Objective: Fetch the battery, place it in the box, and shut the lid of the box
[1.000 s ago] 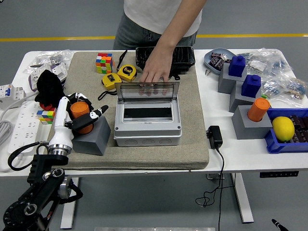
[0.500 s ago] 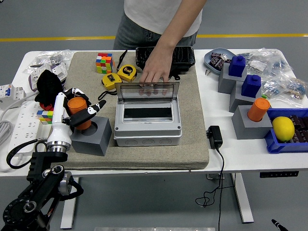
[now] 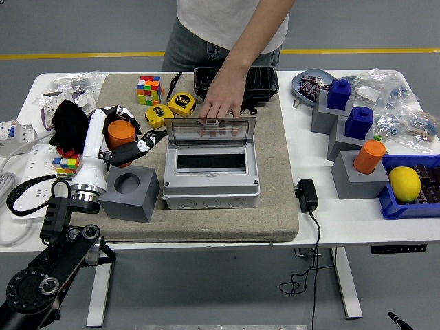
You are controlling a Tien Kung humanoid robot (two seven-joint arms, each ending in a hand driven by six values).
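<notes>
One view only, head camera. Left hand is up over the left side of the mat, fingers wrapped round the orange battery, which is clear of its holder. That holder, a grey block with a round socket on top, sits below the hand on the mat, socket empty. Right arm is not in view.

Grey box sits mid-mat, just right of the grey block. Its clear lid is hinged at the far edge and stands raised, showing a dark rectangular opening in the top face. A person stands at the far side of the table; one hand rests on the lid's top edge, fingers over it.

Behind the box: a black tray, partly hidden by the person's arm. Left of it, two yellow tape measures and a colour cube on the mat. A black cloth and a white power strip lie at the table's left edge.

Right side of the table: more grey blocks carrying two blue pieces and a second orange battery, then a blue bin with a lemon. A black adapter lies just off the mat's right edge, cable hanging over the near edge.
</notes>
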